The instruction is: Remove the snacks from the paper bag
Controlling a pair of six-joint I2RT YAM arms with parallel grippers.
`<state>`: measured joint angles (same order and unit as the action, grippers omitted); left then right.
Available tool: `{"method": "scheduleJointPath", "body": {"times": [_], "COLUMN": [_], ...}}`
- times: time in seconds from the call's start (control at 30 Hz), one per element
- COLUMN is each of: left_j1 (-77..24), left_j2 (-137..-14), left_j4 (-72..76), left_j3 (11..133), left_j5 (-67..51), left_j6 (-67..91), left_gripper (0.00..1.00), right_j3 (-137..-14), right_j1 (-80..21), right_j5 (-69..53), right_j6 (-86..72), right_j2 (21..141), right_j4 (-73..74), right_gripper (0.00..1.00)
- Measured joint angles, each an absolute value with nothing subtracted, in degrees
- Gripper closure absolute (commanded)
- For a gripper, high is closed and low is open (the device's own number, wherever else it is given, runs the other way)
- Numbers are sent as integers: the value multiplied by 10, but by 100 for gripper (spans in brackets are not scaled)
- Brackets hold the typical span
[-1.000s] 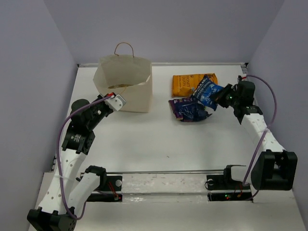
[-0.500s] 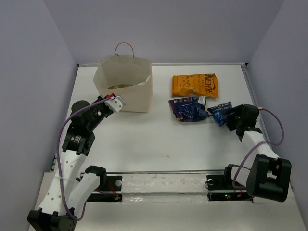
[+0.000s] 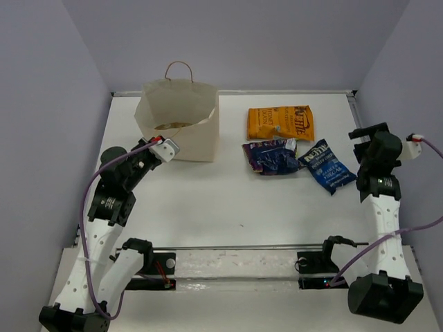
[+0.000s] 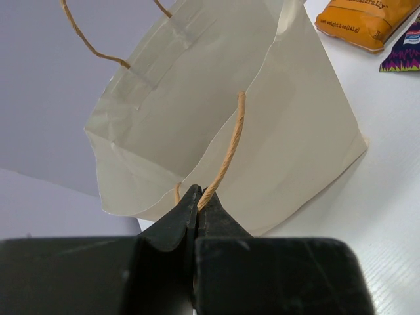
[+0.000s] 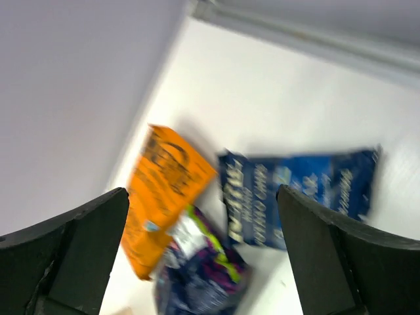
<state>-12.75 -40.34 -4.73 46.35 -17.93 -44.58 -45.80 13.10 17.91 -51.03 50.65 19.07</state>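
Back left on the surface point(image 3: 208, 207): paper bag point(image 3: 181, 124), cream, boxy, upright, mouth open. The left wrist view shows bare inner walls; the bottom is hidden, so the contents cannot be told. Near loop handle point(image 4: 230, 147), thin, brown, is pinched between the pressed-together tips of the left claw point(image 4: 197, 197). Far loop handle point(image 3: 178, 69) stands free above the bag.

Outside the bag, back right, lying flat on the surface:
- Orange chip bag point(image 3: 280, 123), dark lettering.
- Purple packet point(image 3: 271, 157), crumpled, just in front of the orange chip bag.
- Dark blue bag point(image 3: 327, 166), just right of the purple packet.

Right claw point(image 3: 367, 133) is spread wide and holds nothing, near the dark blue bag at the right edge.
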Motion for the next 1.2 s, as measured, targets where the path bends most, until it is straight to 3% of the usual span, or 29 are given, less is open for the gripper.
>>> {"method": "scheduleJointPath", "body": {"times": [0.1,0.2,0.37,0.53,0.73,0.77,0.8,0.93,1.07,1.2], "left_j1": [-128,-128,-128,-128,-128,-128,-128,-128,-128,-128], "left_j2": [-400,-390,-363,-326,-289,-286,-284,-281,-265,-234], "left_j4": [-46,-46,-56,-91,-147,-161,-170,-207,-243,-278], "left_j3": [463,456,446,435,417,416,414,403,382,353], "left_j5": [-180,-181,-195,-217,-262,-272,-278,-300,-312,-314], "left_j6": [-445,-444,-448,-462,-516,-528,-536,-577,-627,-689], "left_gripper": [100,100,100,100,100,100,100,100,100,100], "right_j3": [-555,-622,-881,-1075,-1205,-1229,-1253,-1283,-1283,-1285], "right_j1": [121,41,-261,-424,-482,-488,-493,-507,-518,-524], "right_j5": [171,153,112,-17,-98,-107,-114,-107,-69,-3], "right_j6": [-464,-411,-205,-50,27,27,26,12,-3,-38], "right_j2": [518,565,803,1009,1122,1141,1161,1203,1236,1286], "right_j4": [176,144,127,161,215,219,223,233,256,274], "right_gripper": [0,0,0,0,13,22,26,29,27,7]}}
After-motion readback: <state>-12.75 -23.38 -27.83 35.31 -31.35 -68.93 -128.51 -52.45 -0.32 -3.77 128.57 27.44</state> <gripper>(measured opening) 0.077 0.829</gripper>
